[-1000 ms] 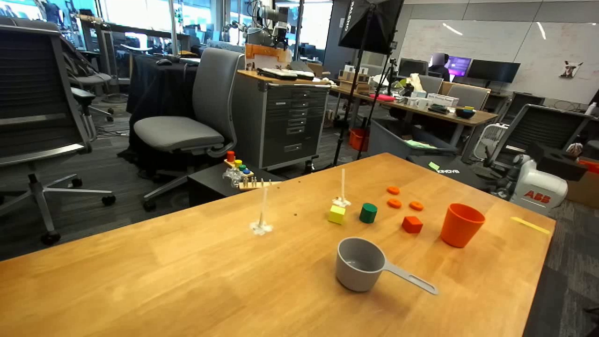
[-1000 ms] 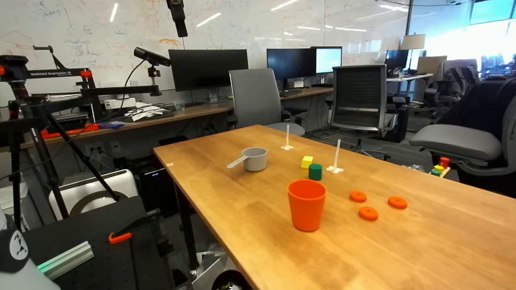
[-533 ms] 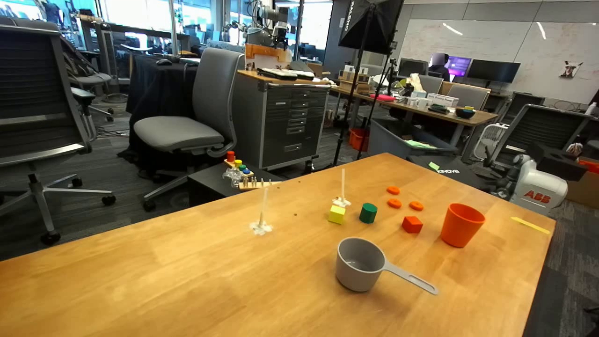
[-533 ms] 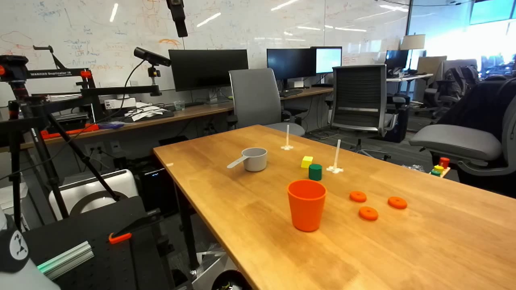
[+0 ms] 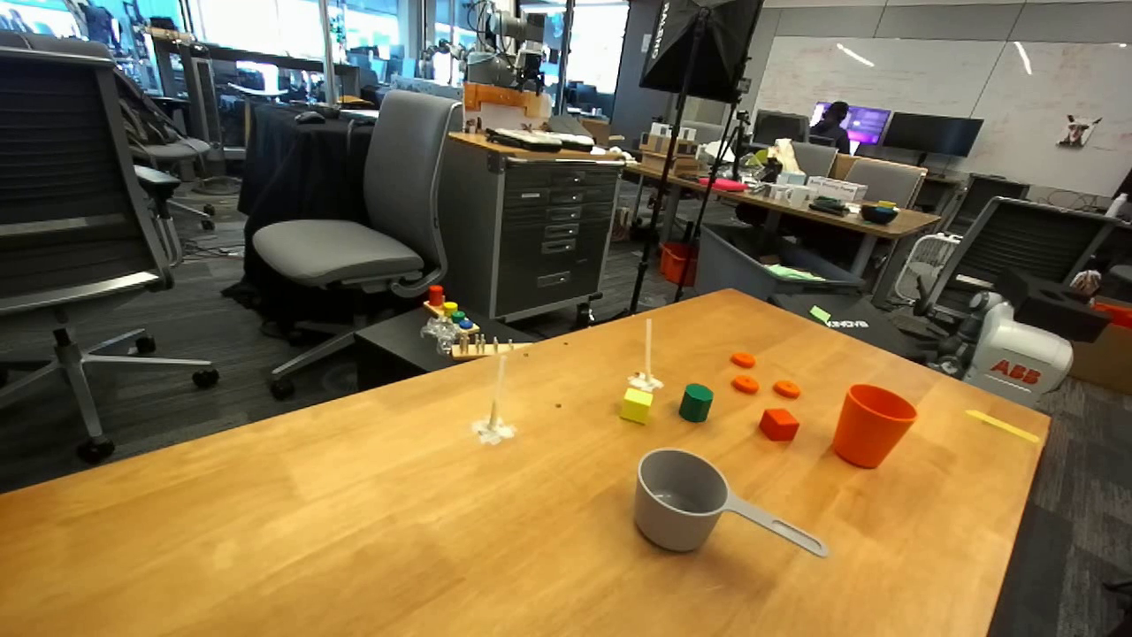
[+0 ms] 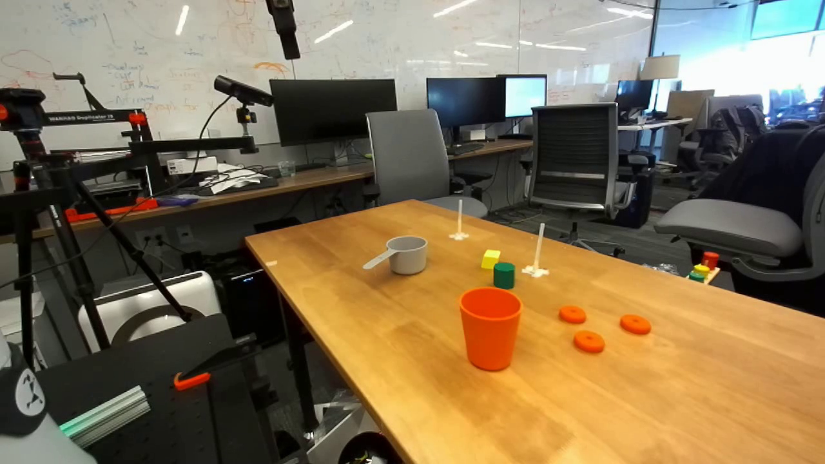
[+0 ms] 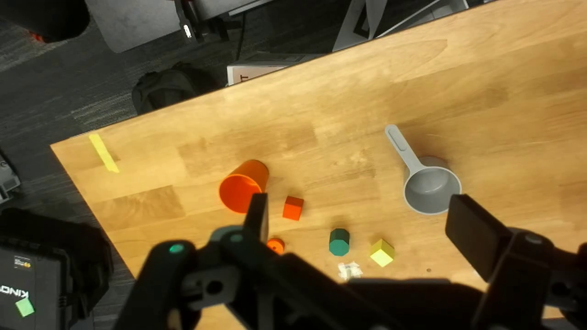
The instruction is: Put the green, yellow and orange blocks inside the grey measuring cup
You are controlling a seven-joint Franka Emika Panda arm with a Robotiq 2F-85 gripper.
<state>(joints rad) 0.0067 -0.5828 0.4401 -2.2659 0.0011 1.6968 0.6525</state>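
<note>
Wooden, the one tabletop (image 7: 321, 114) spans most of the wrist view. One gripper (image 7: 359, 206) shows at the bottom of that frame, released, its two fingers (image 7: 477, 233) wide apart. One grey measuring cup (image 7: 429, 185) stands right of centre, one orange cup (image 7: 257, 174) left of centre. Outside both sit one orange block (image 7: 293, 208) near centre, one green block (image 7: 339, 243) and one yellow block (image 7: 382, 253) lower. Three orange discs (image 5: 745, 385) lie right of centre in both exterior views.
</note>
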